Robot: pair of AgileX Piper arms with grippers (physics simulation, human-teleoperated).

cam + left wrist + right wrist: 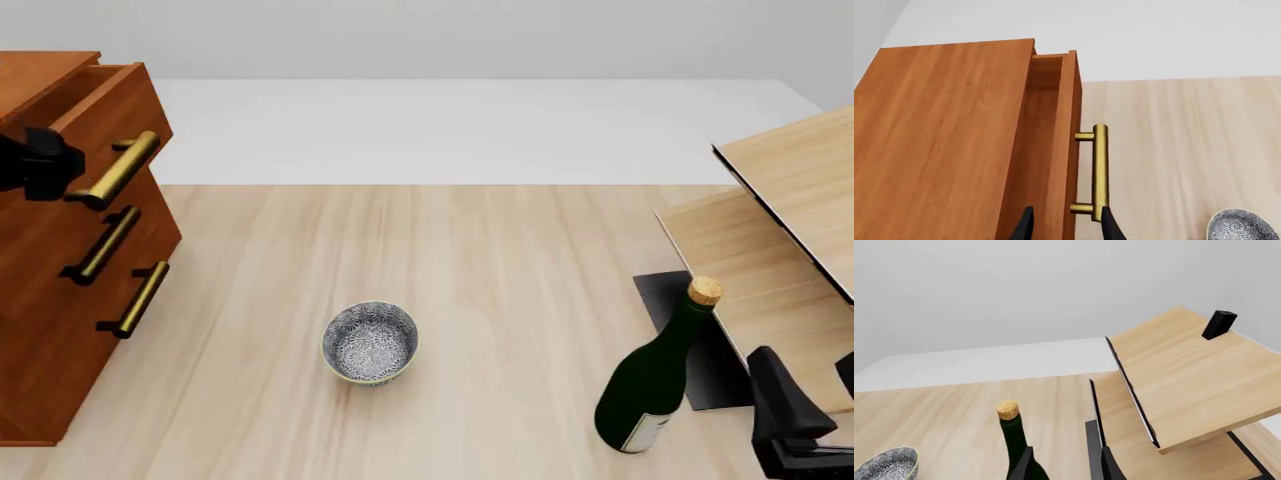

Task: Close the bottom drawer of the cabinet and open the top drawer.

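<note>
Top drawer point(114, 120) juts out; left jaws point(1066, 222) open near its brass handle point(1099, 170); right jaws point(1064, 462) parted, empty

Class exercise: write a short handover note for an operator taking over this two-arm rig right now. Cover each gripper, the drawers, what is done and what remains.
Left gripper: at the top drawer's brass handle, fingers straddling its lower end; not gripping yet.
Right gripper: idle near the wine bottle and pale rack, holding nothing.
Cabinet: bottom drawer flush, so closed. Top drawer partly out.
Left: pull the top drawer further open.
</note>
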